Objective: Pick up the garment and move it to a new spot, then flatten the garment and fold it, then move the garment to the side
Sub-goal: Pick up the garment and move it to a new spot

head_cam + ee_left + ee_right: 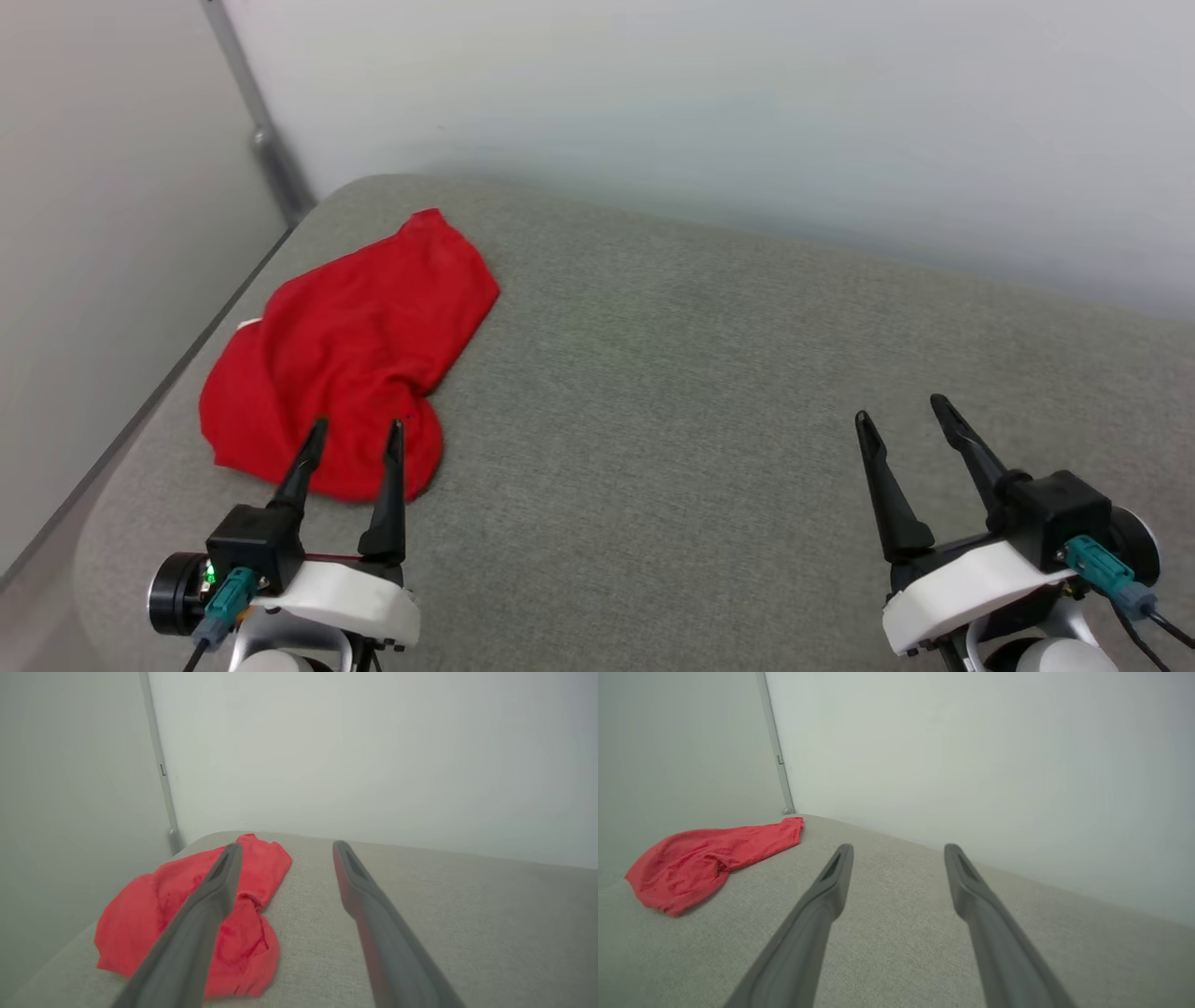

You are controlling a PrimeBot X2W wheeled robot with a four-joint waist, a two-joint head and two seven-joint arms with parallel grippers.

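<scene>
Bright red crumpled jersey-fabric garment lies in a loose heap at the far left corner of the grey woven-fabric padded bench, close to the bench's left edge and its rounded back corner. Small white sliver shows at the garment's left edge, no lettering or stripes visible. The cloth is bunched, with a narrower end pointing to the back corner and a rounded fold at the near end

Left end effector, two long dark fingers on a white and black wrist, has its fingers spread apart and holds nothing. In the head view its tips sit over the near edge of the garment. In the left wrist view the left end effector looks along the bench: one finger crosses the garment, the other is over bare fabric just to the right of it. Neither tip touches the cloth

Right end effector is at the lower right over bare bench, fingers apart, empty, well apart from the garment. In the right wrist view the right end effector points at the back wall, and the garment lies off to the left, nothing between them but bench

Plain pale wall runs behind the bench, with a grey metal strip in the corner just beyond the garment
</scene>
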